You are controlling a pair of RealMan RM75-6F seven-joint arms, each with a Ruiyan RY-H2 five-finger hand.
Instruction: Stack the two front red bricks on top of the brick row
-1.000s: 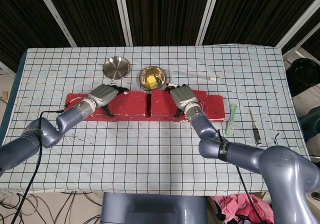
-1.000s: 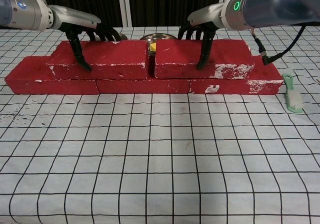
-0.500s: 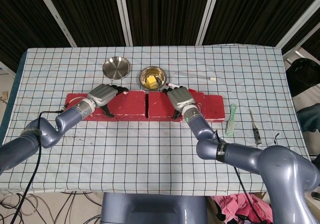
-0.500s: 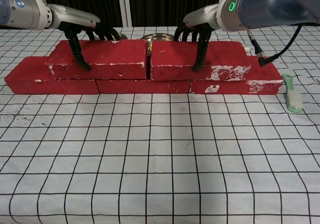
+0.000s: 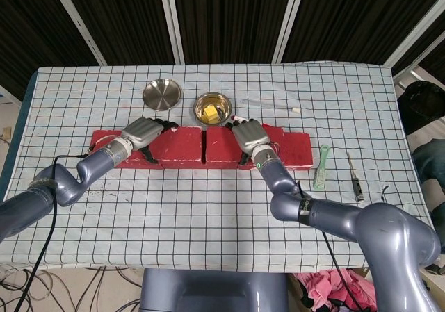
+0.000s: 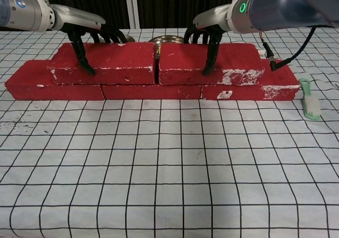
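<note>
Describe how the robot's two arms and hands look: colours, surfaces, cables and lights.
Both arms are glossy silver-grey tubes. The left hand and right hand have grey metal backs and black fingers. A green ring light glows on the right wrist; black cables trail beside each arm.

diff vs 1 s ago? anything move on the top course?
The right hand slid the right top brick toward the robot's left, closing most of the gap to the left top brick; only a thin seam is left. Nothing was newly grasped or released: each hand still grips its brick. The left hand, its brick, the bottom row, both bowls and the green brush stayed put.
</note>
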